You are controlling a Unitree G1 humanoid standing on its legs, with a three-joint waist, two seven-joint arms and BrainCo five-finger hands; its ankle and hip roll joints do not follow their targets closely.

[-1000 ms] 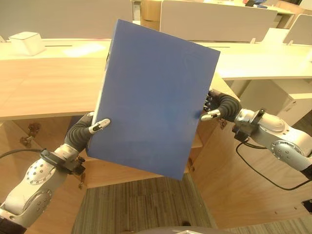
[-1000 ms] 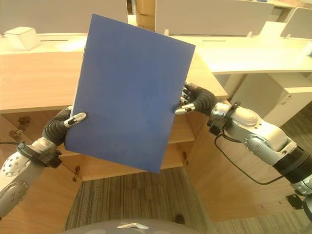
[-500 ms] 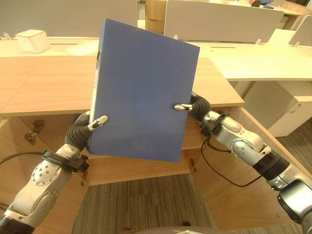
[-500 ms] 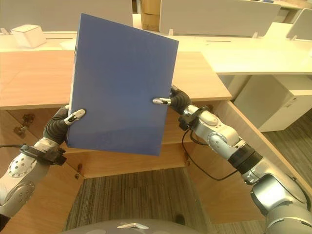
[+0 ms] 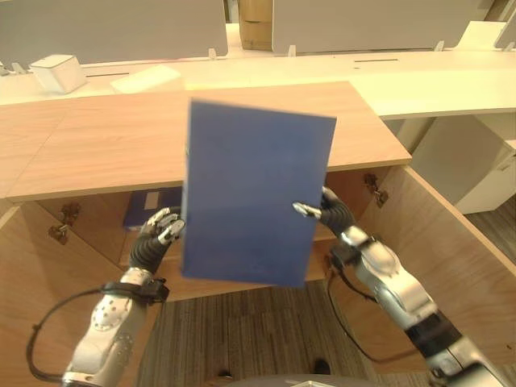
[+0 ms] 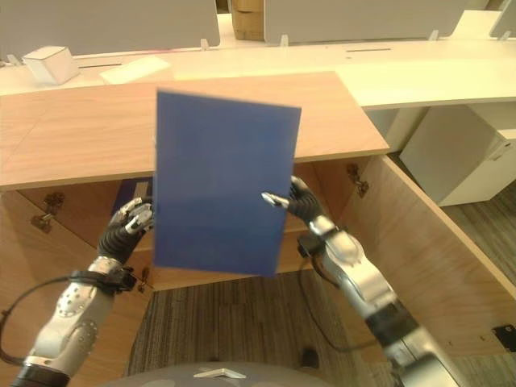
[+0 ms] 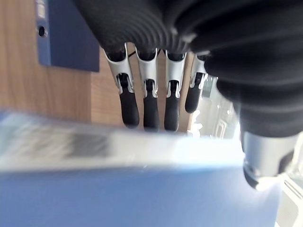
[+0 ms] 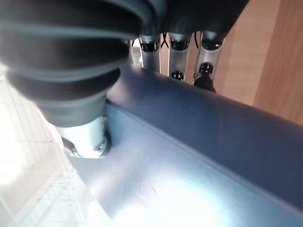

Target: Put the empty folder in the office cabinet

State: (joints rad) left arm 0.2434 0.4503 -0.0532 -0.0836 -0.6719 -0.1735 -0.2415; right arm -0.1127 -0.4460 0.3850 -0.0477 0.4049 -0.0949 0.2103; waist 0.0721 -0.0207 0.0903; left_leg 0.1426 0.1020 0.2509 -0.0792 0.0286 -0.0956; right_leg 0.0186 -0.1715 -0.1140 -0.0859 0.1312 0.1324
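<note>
The blue folder [image 5: 254, 201] hangs upright in front of the open cabinet [image 5: 355, 181] under the wooden desk top [image 5: 105, 141]. My right hand [image 5: 326, 216] grips its right edge, thumb on the front cover and fingers [image 8: 182, 52] behind. My left hand [image 5: 160, 235] is beside the folder's left edge with relaxed fingers [image 7: 151, 99] reaching past the back of the folder [image 7: 142, 194]; its thumb is off the front cover. The lower shelf is hidden behind the folder.
A second blue folder [image 5: 149, 208] lies inside the cabinet at the left. Both cabinet doors stand open, the right one [image 5: 455, 250] and the left one [image 5: 32, 274]. A white box [image 5: 56, 72] and paper sit on the desks behind.
The folder has come down and away from me, toward the cabinet opening, and now stands nearly upright. My left thumb has come off its front cover. The camera has tilted slightly sideways.
</note>
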